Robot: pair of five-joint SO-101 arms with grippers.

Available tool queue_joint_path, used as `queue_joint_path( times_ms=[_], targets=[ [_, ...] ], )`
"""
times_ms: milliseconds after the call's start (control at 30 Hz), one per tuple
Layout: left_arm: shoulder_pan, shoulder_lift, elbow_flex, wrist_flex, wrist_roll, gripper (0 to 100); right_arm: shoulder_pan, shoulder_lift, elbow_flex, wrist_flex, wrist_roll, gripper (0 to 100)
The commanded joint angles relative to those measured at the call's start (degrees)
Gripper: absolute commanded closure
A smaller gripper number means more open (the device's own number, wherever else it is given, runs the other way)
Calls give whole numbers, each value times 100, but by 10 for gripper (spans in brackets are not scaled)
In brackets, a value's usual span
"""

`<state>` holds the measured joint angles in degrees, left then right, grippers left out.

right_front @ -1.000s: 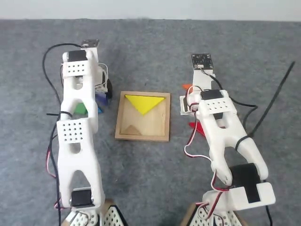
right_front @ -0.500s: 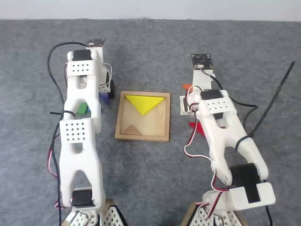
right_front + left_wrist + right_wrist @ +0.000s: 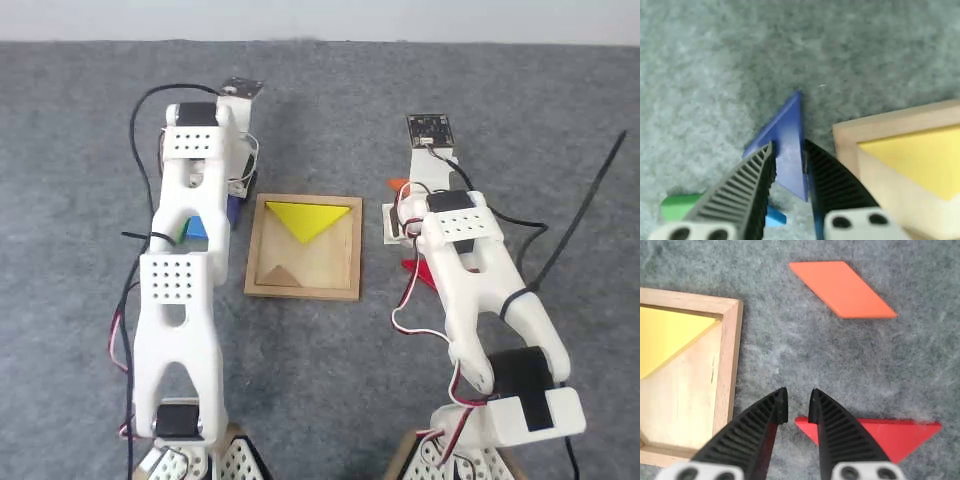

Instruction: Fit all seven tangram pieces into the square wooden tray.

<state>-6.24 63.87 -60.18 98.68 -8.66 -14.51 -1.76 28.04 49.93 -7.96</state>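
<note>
- Two pieces mostly hidden under the left arm in the high view: a green piece (image 3: 181, 233) and a light blue piece (image 3: 196, 228), only slivers visible, shapes not clear.
- Cut off again in the left wrist view, behind a finger, lying close together on the carpet.
- Left gripper (image 3: 788, 155) clenched on a blue triangle (image 3: 787, 135), held on edge just beside the tray (image 3: 304, 291), near its far corner on that arm's side.
- One end of the blue triangle lost between the fingers; touching the carpet or lifted, cannot tell.
- Red triangle (image 3: 885, 435) flat on the carpet, one corner covered by a finger of the right gripper (image 3: 797, 402).
- Right gripper all but closed, grasping nothing, low over the carpet between the tray and the red triangle.
- Orange piece (image 3: 842, 289), a parallelogram, flat on the carpet, apart from the tray and the red triangle.
- Inside the tray: a yellow triangle (image 3: 305, 218), lying flat, long side along the far wall, point toward the middle.
- Also on the tray floor, a darker brown patch (image 3: 283, 276) in the near part; piece or mark, cannot tell.
</note>
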Motion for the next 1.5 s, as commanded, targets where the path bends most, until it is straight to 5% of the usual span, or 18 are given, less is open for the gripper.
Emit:
queue_joint_path(
  times_ms=[0,900,1467],
  targets=[
    [9,-18,31,185,-396,930,-4,-66,-220,-57,62,919],
    [-352,-79,374,211,-185,763,-22,-66,-211,-57,62,919],
    [-281,-949,286,202,-536,786,-31,-66,-202,-84,62,919]
  ],
)
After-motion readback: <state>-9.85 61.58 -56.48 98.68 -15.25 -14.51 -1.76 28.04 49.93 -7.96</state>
